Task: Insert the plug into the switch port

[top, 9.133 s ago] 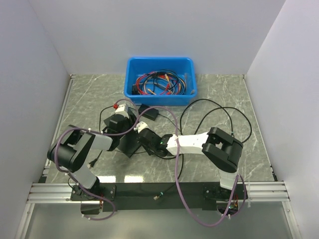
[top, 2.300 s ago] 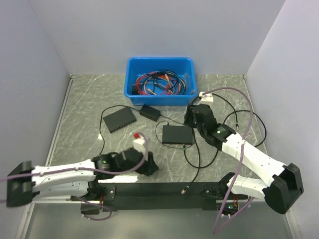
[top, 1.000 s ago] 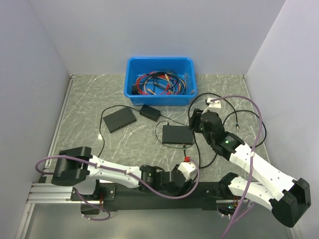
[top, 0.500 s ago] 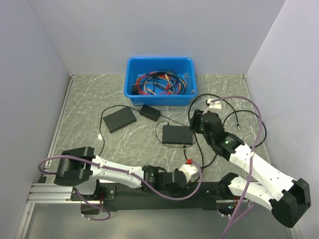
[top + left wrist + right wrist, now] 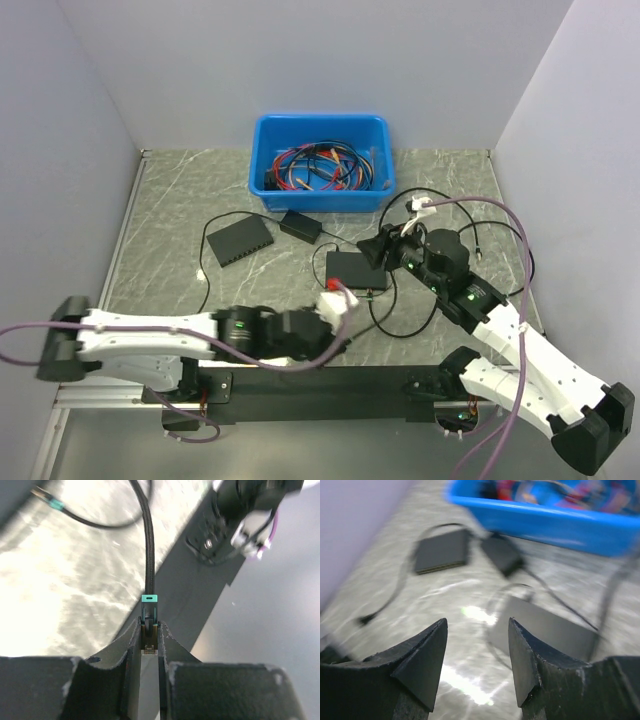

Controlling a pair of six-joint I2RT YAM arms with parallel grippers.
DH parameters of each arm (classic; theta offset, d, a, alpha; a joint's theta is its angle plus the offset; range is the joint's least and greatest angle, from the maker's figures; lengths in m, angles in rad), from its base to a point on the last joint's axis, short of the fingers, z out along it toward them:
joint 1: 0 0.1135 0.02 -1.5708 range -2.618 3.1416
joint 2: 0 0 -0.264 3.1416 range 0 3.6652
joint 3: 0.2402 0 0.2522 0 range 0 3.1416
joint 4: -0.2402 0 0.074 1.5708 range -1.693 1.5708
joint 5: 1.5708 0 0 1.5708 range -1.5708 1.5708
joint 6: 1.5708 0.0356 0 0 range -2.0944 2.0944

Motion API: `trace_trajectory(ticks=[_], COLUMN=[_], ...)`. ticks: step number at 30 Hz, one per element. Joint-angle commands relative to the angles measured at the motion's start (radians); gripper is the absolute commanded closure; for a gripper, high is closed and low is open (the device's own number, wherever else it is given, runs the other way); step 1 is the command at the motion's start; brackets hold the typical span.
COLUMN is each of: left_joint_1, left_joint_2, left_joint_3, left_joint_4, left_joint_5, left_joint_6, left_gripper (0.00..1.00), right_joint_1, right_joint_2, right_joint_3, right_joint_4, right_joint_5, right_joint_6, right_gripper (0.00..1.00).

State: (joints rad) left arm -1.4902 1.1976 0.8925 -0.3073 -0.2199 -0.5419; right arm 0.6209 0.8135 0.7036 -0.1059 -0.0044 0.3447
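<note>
My left gripper (image 5: 149, 636) is shut on the plug (image 5: 149, 611), a small connector with a teal band ending a black braided cable (image 5: 147, 540). In the top view the left gripper (image 5: 338, 312) hovers just in front of the switch (image 5: 356, 268), a flat black box; the plug itself is hidden there. My right gripper (image 5: 476, 650) is open and empty. It hangs over the switch (image 5: 555, 627), and in the top view it (image 5: 383, 250) is above the switch's right end.
A second flat black box (image 5: 240, 240) and a small black adapter (image 5: 300, 225) lie left of the switch. A blue bin (image 5: 268, 150) of red, blue and black cables stands at the back. Black cable loops (image 5: 400, 325) lie near the black front rail (image 5: 300, 385).
My left gripper has come up from the front rail, back and to the left, with the plug in it. My right gripper has shifted left over the switch.
</note>
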Motion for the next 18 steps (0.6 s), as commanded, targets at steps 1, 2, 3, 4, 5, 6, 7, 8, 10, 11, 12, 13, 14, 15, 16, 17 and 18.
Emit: trace_trajectory(ticks=[1, 2, 3, 4, 5, 6, 7, 8, 10, 11, 12, 13, 14, 15, 16, 17, 18], left_joint_1=[0.048, 0.070, 0.076, 0.080, 0.084, 0.085, 0.084, 0.084, 0.084, 0.085, 0.085, 0.085, 0.084, 0.084, 0.084, 0.085, 0.084], left_joint_2=[-0.174, -0.206, -0.240, -0.303, -0.335, -0.363, -0.412, -0.430, -0.452, -0.451, -0.445, -0.422, -0.411, -0.402, -0.389, -0.389, -0.392], left_joint_3=[-0.066, -0.078, -0.086, -0.104, -0.113, -0.130, -0.139, -0.142, -0.153, -0.153, -0.147, -0.139, -0.132, -0.118, -0.113, -0.109, -0.110], left_joint_4=[-0.024, -0.027, -0.032, -0.045, -0.050, -0.055, -0.052, -0.036, -0.021, -0.018, -0.026, -0.038, -0.053, -0.079, -0.093, -0.107, -0.122], left_joint_5=[-0.026, -0.029, -0.035, -0.038, -0.041, -0.045, -0.062, -0.052, -0.045, -0.058, -0.065, -0.073, -0.082, -0.090, -0.096, -0.102, -0.102], left_joint_6=[0.034, 0.039, 0.037, 0.039, 0.042, 0.042, 0.033, 0.034, 0.042, 0.045, 0.045, 0.043, 0.039, 0.034, 0.027, 0.020, 0.019], left_gripper=[1.00, 0.99, 0.99, 0.99, 0.99, 0.99, 0.99, 0.99, 0.99, 1.00, 1.00, 0.99, 1.00, 1.00, 1.00, 1.00, 1.00], right_joint_1=[-0.006, -0.006, -0.006, -0.004, -0.006, -0.006, -0.006, -0.006, -0.006, -0.006, -0.006, -0.006, -0.006, -0.006, -0.004, -0.006, -0.004], right_joint_2=[-0.027, -0.025, -0.022, -0.019, -0.019, -0.019, -0.017, -0.014, -0.007, -0.004, -0.001, 0.001, 0.001, 0.007, 0.010, 0.012, 0.019], right_joint_3=[0.011, 0.011, 0.007, 0.002, -0.003, -0.009, -0.010, -0.010, -0.013, -0.015, -0.018, -0.019, -0.021, -0.019, -0.015, -0.010, -0.007], right_joint_4=[0.136, 0.167, 0.185, 0.205, 0.251, 0.274, 0.293, 0.331, 0.388, 0.411, 0.432, 0.455, 0.492, 0.503, 0.508, 0.517, 0.523], right_joint_5=[-0.268, -0.345, -0.395, -0.435, -0.471, -0.538, -0.567, -0.600, -0.676, -0.696, -0.730, -0.739, -0.744, -0.746, -0.750, -0.749, -0.753], right_joint_6=[-0.032, -0.027, -0.021, -0.016, -0.006, 0.011, 0.016, 0.022, 0.043, 0.053, 0.072, 0.083, 0.092, 0.106, 0.109, 0.111, 0.117], right_gripper=[0.41, 0.41, 0.41, 0.42, 0.42, 0.42, 0.42, 0.42, 0.42, 0.43, 0.43, 0.43, 0.43, 0.42, 0.43, 0.43, 0.42])
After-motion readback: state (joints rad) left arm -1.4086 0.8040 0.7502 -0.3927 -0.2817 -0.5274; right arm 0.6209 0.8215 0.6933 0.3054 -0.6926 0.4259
